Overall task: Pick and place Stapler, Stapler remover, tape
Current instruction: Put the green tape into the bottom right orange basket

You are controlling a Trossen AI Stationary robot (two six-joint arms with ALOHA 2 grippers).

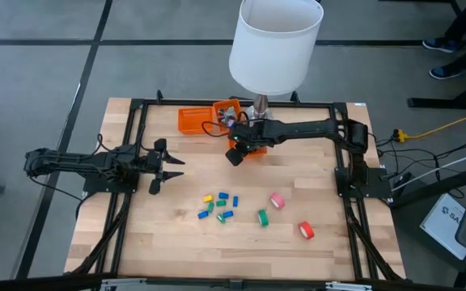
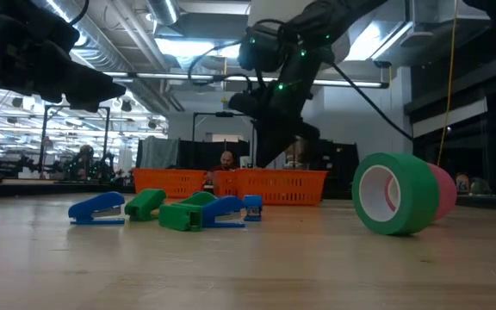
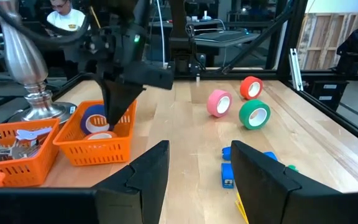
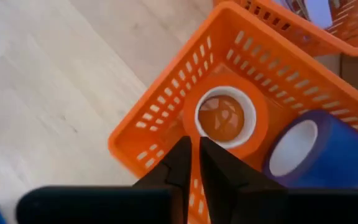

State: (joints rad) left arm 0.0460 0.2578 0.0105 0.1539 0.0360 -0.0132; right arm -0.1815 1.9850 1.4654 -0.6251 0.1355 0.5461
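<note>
Three tape rolls lie on the table: pink (image 1: 277,200), green (image 1: 262,217) and red (image 1: 306,230). Small blue, green and yellow staplers and removers (image 1: 217,206) lie in a cluster left of them. An orange tape roll (image 4: 224,118) lies flat and a blue tape roll (image 4: 319,149) stands on edge inside a small orange basket (image 1: 250,152). My right gripper (image 4: 195,163) is shut and points down into that basket, over the orange roll's rim. My left gripper (image 1: 168,166) hovers open at the table's left, touching nothing. My right gripper points down from above with shut fingers at the near rim of the orange tape roll (image 4: 194,134) inside the basket. I cannot tell whether the fingertips touch the roll.
A second orange basket (image 1: 194,120) with small metal items stands left of the first at the far edge. A lamp with a white shade (image 1: 275,44) and a metal foot (image 3: 33,93) stands behind the baskets. Bare wood lies near my left gripper and along the near edge.
</note>
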